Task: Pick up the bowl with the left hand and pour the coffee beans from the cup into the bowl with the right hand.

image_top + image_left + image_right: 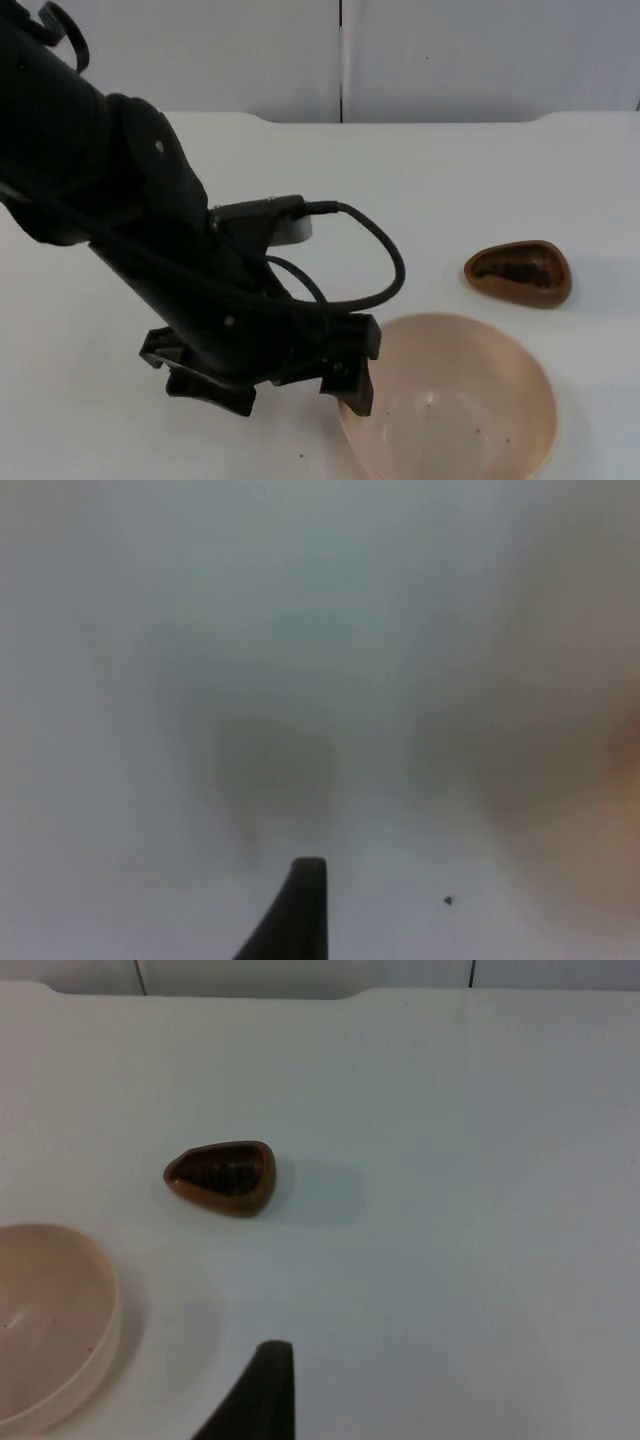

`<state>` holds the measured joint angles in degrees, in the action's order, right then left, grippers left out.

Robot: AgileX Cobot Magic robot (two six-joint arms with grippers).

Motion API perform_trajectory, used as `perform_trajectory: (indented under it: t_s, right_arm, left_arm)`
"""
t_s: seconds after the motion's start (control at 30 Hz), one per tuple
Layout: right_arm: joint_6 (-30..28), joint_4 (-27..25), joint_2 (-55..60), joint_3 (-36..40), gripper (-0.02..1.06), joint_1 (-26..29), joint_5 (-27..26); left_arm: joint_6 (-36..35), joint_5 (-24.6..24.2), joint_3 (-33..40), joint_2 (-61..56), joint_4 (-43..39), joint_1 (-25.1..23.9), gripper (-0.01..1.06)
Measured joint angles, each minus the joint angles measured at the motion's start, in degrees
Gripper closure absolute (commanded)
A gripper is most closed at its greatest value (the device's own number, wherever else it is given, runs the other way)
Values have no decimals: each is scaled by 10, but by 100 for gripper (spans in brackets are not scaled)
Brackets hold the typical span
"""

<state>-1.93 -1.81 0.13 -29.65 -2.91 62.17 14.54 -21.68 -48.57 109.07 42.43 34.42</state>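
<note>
The left gripper point(290, 390) is seen in the top view lowered close to the white table point(450, 180), just beside the left rim of the bowl point(450, 400). Two black fingers are visible there, well apart from each other, one point(355, 385) at the bowl's rim and the other further left, so the gripper is taken to be spread open with nothing between its fingers. Whether the nearer finger actually touches the rim cannot be made out. In the left wrist view a single black fingertip point(300, 910) is shown above the table, and a pale peach haze, possibly the bowl, lies to one side.

The bowl, pale peach and translucent, is set upright on the table, with a few dark specks inside it. The cup point(518, 272), brown and teardrop-shaped, is placed behind and right of the bowl, apart from it, and dark coffee beans point(515, 270) are held in it.

In the right wrist view the cup point(222, 1176) and part of the bowl point(50, 1320) are seen beyond one black fingertip point(260, 1395) of the right gripper; how its fingers stand cannot be told.
</note>
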Motion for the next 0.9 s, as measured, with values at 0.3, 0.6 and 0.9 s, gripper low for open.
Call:
perform_trajectory:
  t_s: [0.3,0.6,0.9]
  right_arm:
    - [0,0,0,0,0,0,0]
    - [0,0,0,0,0,0,0]
    - [-1,0,0,0,0,0,0]
  left_arm:
    - [0,37,-1,12,19,0,19]
    - [18,44,-1,12,56,0,34]
    - [21,44,-1,12,81,0,80]
